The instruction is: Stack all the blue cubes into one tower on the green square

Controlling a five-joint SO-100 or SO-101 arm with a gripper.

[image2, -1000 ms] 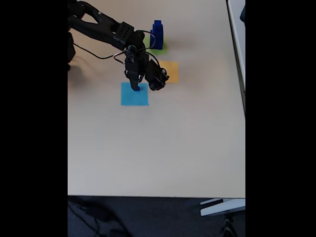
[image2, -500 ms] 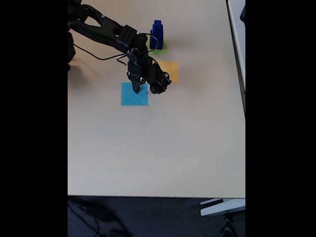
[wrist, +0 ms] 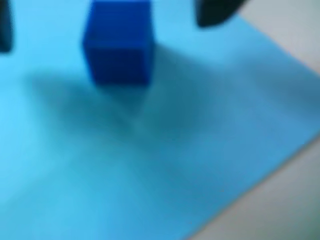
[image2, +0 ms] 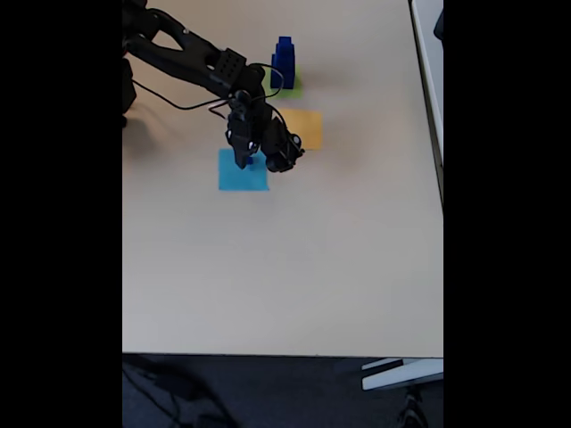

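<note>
From the fixed view I see my arm (image2: 192, 62) reaching in from eleven o'clock, with the gripper (image2: 243, 160) poised over the upper edge of the light blue paper square (image2: 243, 175) on the beige table (image2: 285, 259). In the wrist view a small dark blue cube (wrist: 119, 42) stands on that light blue paper, at about twelve o'clock in the picture. The dark fingertips (wrist: 216, 11) show at either side of it, apart from its faces, so the jaws stand open around the cube, not touching it. At one o'clock from the gripper in the fixed view, several blue cubes form a tower (image2: 285, 62) standing on the green square (image2: 287, 86). The orange-yellow square (image2: 307, 127) lies at three o'clock from the gripper, bare.
</note>
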